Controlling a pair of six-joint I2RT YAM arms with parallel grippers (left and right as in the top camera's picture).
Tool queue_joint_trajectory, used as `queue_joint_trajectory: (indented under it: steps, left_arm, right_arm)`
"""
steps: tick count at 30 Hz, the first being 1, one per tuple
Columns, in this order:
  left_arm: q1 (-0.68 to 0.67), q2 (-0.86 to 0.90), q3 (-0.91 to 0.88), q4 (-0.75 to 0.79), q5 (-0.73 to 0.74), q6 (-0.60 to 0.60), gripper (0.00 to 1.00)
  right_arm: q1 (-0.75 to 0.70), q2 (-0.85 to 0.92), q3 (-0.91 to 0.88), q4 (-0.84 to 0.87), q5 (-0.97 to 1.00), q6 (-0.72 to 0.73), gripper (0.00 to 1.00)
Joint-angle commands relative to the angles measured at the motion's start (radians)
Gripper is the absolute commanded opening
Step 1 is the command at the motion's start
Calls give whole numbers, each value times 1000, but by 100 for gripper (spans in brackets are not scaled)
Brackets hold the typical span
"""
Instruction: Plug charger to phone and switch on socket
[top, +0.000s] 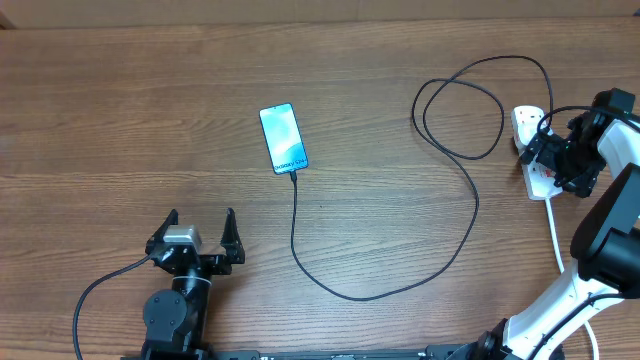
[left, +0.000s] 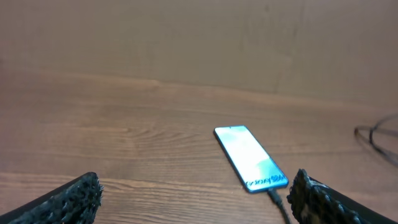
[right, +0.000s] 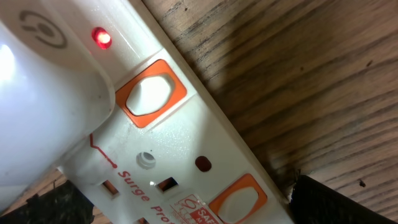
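Note:
The phone (top: 283, 138) lies flat at the table's middle, its blue screen lit; it also shows in the left wrist view (left: 250, 158). The charger cable (top: 470, 200) is plugged into the phone's near end (left: 275, 198), then loops right and up to the socket strip (top: 527, 120) at the far right. My right gripper (top: 548, 162) hovers low over the strip, fingers open on either side of it (right: 193, 205). A red lamp (right: 101, 38) glows on the strip beside an orange-framed switch (right: 151, 93). My left gripper (top: 196, 232) is open and empty, near the front edge.
A white plug body (right: 43, 93) sits in the strip. The strip's white cord (top: 555, 235) runs toward the front right, beside my right arm. A second orange-framed switch (right: 238, 199) lies near my right finger.

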Motion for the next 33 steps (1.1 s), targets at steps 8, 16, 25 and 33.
queue_joint_trajectory:
  steps: [8, 16, 25, 33]
  left_arm:
    - [5, -13, -3, -3, 46, 112, 100]
    - [4, -12, -3, -2, 43, 107, 99]
    - [4, -12, -3, -2, 43, 107, 100]
    - [4, -12, -3, -2, 43, 107, 99]
  right_arm:
    - [-19, 8, 29, 108, 70, 89, 100]
    - [-19, 8, 29, 108, 70, 89, 100]
    - [-19, 8, 29, 108, 70, 89, 100]
    - [-19, 8, 29, 108, 70, 89, 100]
